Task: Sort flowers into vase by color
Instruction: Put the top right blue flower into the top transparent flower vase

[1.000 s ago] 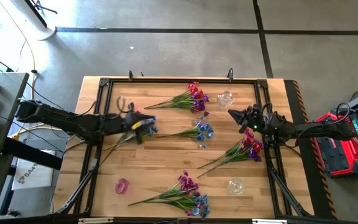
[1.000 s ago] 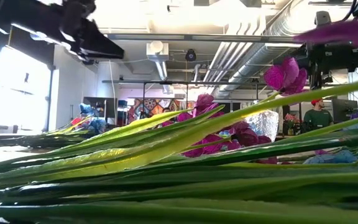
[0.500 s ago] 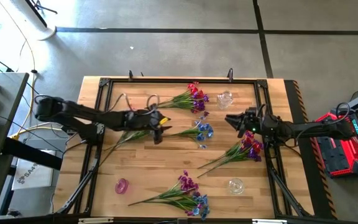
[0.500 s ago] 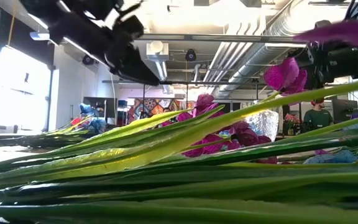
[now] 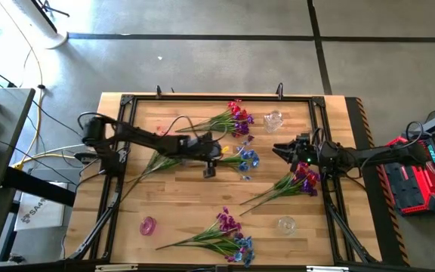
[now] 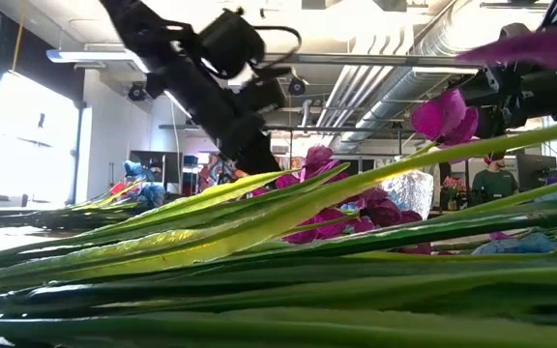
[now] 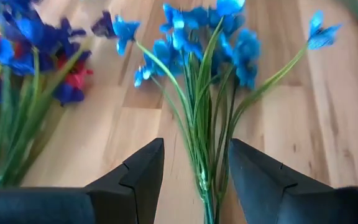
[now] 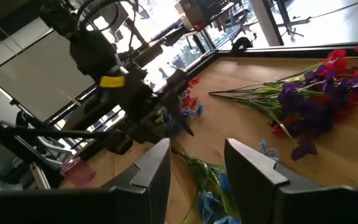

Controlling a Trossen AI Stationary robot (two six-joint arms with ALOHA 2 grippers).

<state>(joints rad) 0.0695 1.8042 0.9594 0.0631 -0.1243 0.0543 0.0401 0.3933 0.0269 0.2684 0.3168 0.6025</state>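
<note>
Flowers, artificial, in five lots on the wooden table (image 5: pixel 165 204), none yet in a vase.

- Red-and-purple spray (image 5: pixel 229 119): 12 o'clock of table centre, beside a clear glass vase (image 5: pixel 273 119).
- Blue spray (image 5: pixel 242 159): centre. Left gripper (image 5: pixel 210 162) hovers over its stems; in the left wrist view the fingers (image 7: pixel 143 174) stand apart with the green stems between them, not clamped.
- Purple spray (image 5: pixel 297 181): 3 o'clock.
- Mixed purple-and-blue bunch (image 5: pixel 225 233): 6 o'clock, with a second clear glass vase (image 5: pixel 286 224) to its right.
- Leafy stems (image 5: pixel 153 162): 9 o'clock, partly under the left arm.
- Pink vase (image 5: pixel 148 225): 7 o'clock, lying apart from all sprays.
- Right gripper (image 5: pixel 279 147): 2 o'clock, just above the purple spray, fingers (image 8: pixel 154 168) apart, holding nothing.

Progress, as judged: sorting barely begun. All three vases look empty; every spray remains to be lifted and placed.
</note>
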